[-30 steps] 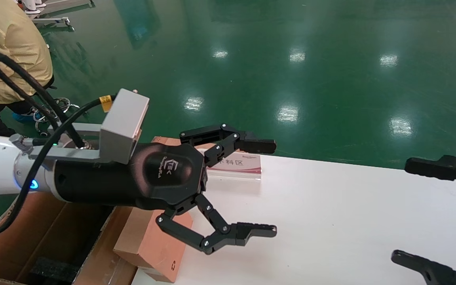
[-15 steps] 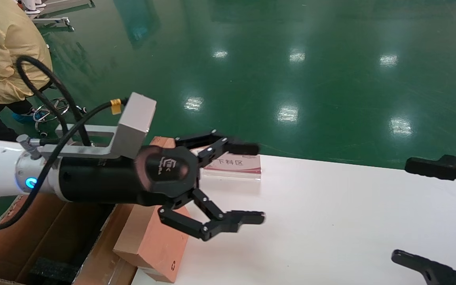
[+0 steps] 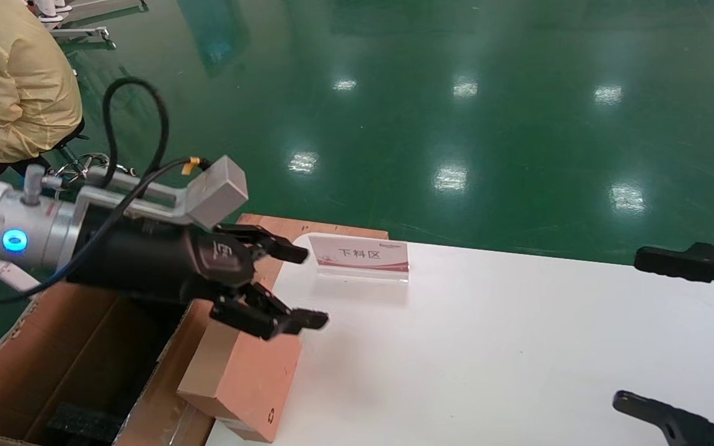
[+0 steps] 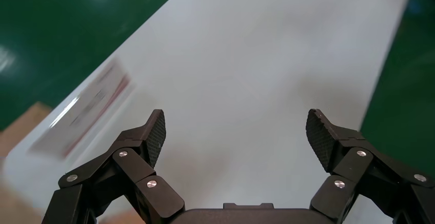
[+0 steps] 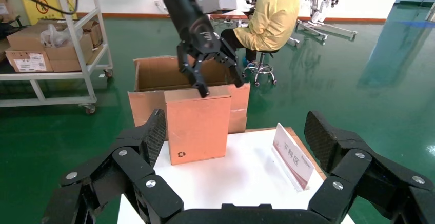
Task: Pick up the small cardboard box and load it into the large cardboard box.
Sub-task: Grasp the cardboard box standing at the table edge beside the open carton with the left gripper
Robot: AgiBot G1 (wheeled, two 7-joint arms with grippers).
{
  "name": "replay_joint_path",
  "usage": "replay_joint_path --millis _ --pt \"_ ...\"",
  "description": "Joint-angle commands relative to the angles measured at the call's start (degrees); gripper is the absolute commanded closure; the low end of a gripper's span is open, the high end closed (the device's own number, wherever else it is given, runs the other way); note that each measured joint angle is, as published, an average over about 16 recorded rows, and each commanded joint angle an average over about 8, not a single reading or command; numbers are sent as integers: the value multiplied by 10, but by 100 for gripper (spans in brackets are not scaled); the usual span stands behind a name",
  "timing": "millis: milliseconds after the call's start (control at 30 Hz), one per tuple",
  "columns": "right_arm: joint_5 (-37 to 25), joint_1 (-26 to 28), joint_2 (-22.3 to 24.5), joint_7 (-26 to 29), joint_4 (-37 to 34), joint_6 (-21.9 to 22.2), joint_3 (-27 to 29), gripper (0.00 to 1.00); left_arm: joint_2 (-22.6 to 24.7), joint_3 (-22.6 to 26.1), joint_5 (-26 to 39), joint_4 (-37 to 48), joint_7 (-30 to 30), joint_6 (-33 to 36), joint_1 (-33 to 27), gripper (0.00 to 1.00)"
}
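Observation:
The small cardboard box (image 3: 239, 378) stands on its edge at the left end of the white table (image 3: 487, 347), leaning by the large cardboard box (image 3: 72, 365). The right wrist view shows its reddish-brown face with the recycling mark (image 5: 197, 124) in front of the open large cardboard box (image 5: 154, 73). My left gripper (image 3: 313, 287) is open and empty, hovering just above the small box's top edge; it also shows in the right wrist view (image 5: 221, 86). The left wrist view shows its open jaws (image 4: 236, 131) over the table. My right gripper (image 3: 628, 328) is open and parked at the table's right end.
A sign card with Chinese characters (image 3: 360, 255) stands at the table's far edge, with a flat wooden board (image 3: 307, 226) behind it. A person in yellow (image 3: 10, 80) sits beyond the large box. A shelf cart (image 5: 51, 44) stands farther off.
My left gripper has drawn back to the left and lower, from over the table to above the small box's top edge, still open. The right arm has not moved.

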Motion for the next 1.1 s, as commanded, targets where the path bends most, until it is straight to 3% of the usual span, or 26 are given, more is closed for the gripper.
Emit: replay_joint_path --millis 33,267,467,1100 --pt "0 0 0 0 0 0 0 0 6 15 37 1 -39 19 -39 0" --pt "0 0 0 0 0 0 0 0 32 105 152 1 -202 36 -132 0" --pt "0 0 0 0 0 0 -1 0 59 195 210 1 -278 40 -201 0" --pt "1 0 1 -1 0 1 -1 0 106 423 227 0 -439 38 -338 0"
